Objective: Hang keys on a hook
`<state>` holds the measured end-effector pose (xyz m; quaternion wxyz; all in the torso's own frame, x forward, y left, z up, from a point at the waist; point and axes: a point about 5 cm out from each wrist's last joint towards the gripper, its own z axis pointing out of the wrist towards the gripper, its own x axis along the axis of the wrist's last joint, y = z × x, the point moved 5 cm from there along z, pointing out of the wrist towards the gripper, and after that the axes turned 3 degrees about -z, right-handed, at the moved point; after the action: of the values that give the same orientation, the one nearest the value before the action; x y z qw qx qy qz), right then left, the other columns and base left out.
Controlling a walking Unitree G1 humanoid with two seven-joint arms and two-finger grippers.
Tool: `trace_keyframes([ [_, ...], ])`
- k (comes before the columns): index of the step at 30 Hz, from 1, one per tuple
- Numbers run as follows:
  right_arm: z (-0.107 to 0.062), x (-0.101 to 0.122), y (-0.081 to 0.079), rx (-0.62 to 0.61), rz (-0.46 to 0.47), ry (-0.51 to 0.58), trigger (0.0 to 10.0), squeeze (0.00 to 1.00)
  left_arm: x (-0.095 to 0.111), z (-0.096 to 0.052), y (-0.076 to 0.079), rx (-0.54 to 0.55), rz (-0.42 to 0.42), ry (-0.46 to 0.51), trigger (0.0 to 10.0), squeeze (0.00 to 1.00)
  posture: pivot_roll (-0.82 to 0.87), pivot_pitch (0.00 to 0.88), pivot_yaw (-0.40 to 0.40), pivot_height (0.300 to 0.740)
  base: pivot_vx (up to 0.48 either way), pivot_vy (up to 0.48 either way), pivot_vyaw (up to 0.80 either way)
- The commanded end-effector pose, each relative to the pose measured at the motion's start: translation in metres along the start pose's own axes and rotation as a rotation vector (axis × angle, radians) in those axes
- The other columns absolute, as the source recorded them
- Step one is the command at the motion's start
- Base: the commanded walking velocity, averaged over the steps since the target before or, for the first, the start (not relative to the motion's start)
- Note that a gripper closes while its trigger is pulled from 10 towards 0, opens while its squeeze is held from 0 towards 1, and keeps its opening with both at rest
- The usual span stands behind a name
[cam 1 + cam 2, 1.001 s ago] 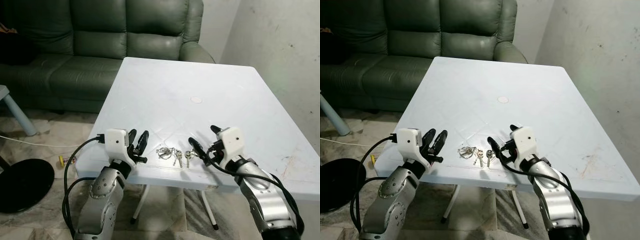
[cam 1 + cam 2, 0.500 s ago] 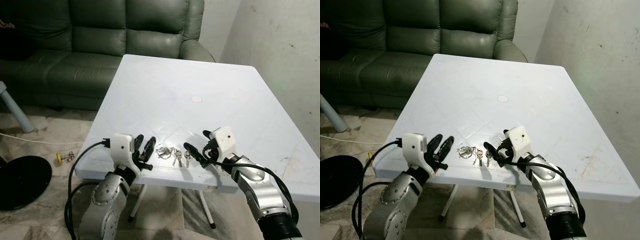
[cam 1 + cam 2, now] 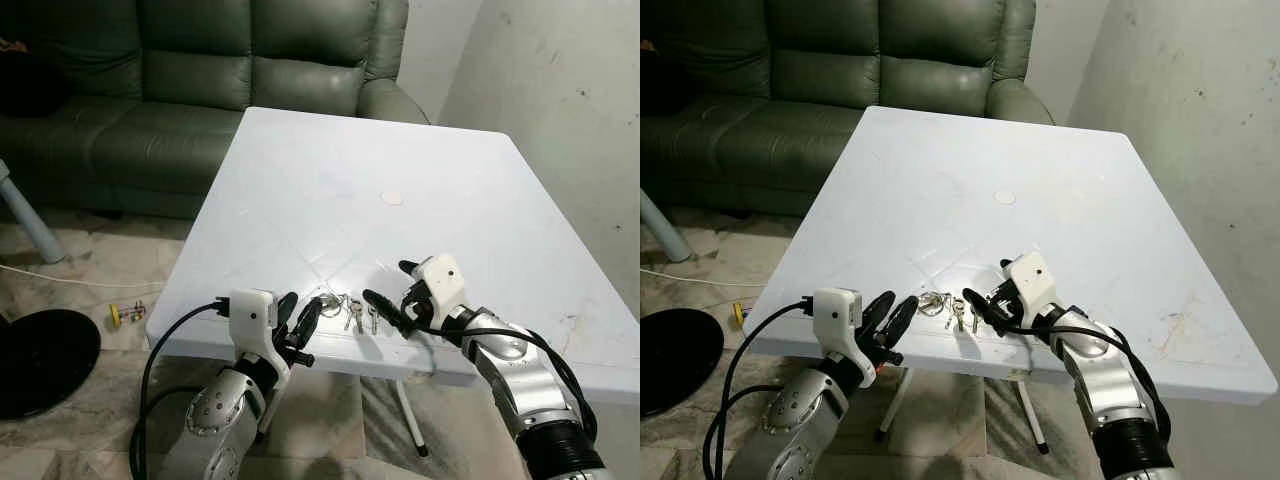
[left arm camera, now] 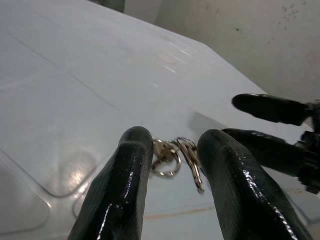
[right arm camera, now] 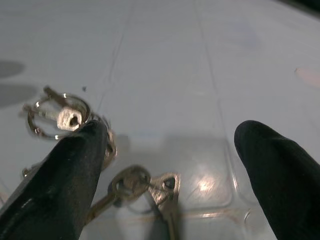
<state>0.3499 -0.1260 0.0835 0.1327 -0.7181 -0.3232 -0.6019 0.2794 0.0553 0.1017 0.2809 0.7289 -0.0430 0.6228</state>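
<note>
While the keys (image 3: 347, 309) lie flat near the front edge of the white table (image 3: 330, 190), a small bunch on rings, I see both grippers flanking them. My right gripper (image 3: 393, 296) sits just beside the keys with its fingers spread apart, one finger low at the bunch and the other raised above the tabletop, holding nothing. My left gripper (image 3: 300, 315) hangs at the table's front edge on the other side, fingers parted a little and empty, with the green sofa (image 3: 200, 70) behind the table.
</note>
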Motion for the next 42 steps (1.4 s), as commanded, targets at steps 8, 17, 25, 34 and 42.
trace_keyframes([
  [8, 0.008, -0.007, -0.005, 0.013, 0.006, -0.052, 10.0, 0.00, 0.002, -0.002, 0.010, -0.017, -0.009, -0.004, 10.0, 0.00, 0.12, 0.027, -0.114, 0.740, 0.000, 0.000, 0.00],
  [17, 0.011, -0.014, -0.007, 0.014, 0.012, -0.078, 0.5, 0.00, 0.002, -0.004, 0.011, -0.015, -0.008, -0.005, 10.0, 0.00, 0.13, 0.032, -0.120, 0.740, 0.000, 0.000, 0.00],
  [25, 0.011, -0.016, -0.006, 0.011, 0.011, -0.076, 0.0, 0.00, 0.002, -0.004, 0.011, -0.010, -0.011, -0.005, 10.0, 0.00, 0.13, 0.030, -0.123, 0.740, 0.000, 0.000, 0.00],
  [34, 0.009, -0.020, 0.000, 0.004, 0.029, -0.081, 0.0, 0.00, 0.003, -0.003, 0.012, -0.019, -0.008, -0.005, 10.0, 0.00, 0.13, 0.018, -0.120, 0.740, 0.000, 0.000, 0.00],
  [42, 0.005, -0.010, 0.002, 0.047, 0.110, 0.017, 10.0, 0.00, 0.002, -0.002, 0.013, -0.025, -0.009, -0.005, 10.0, 0.00, 0.13, 0.015, -0.118, 0.740, 0.000, 0.000, 0.00],
])
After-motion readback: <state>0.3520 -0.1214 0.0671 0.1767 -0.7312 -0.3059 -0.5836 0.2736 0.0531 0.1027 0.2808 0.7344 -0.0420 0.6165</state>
